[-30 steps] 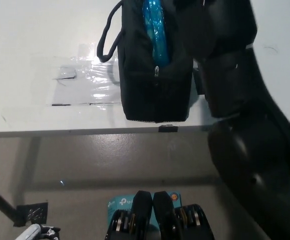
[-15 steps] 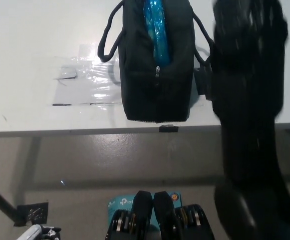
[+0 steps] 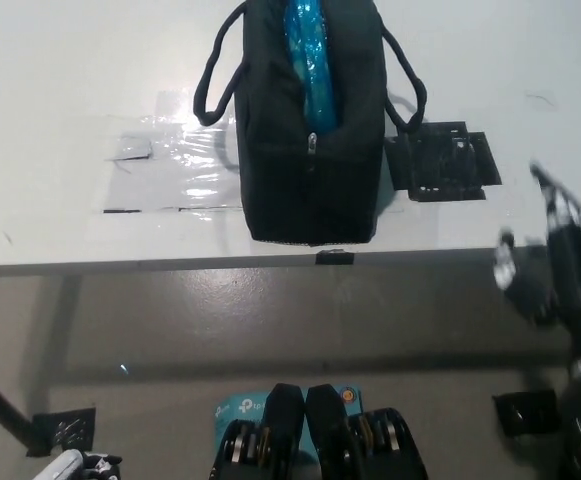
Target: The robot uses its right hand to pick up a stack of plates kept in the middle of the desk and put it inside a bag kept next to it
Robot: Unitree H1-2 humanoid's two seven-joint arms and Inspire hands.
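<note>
The plates (image 3: pixel 307 55) show as a bright blue stack standing on edge inside the open black bag (image 3: pixel 310 140), which sits on the white bench (image 3: pixel 60 80) close to its front edge, about the middle of that edge. The bag's zip is parted along the top and its two looped handles hang out to either side. A clear taped sheet (image 3: pixel 165 165) lies flat just left of the bag; a black marker patch (image 3: pixel 440 165) lies just right of it. The black right hand (image 3: pixel 555 250) hangs off the bench's front edge near its right end, fingers spread and holding nothing. The white left hand (image 3: pixel 70 465) barely shows at the lower left; I cannot tell its fingers' state.
</note>
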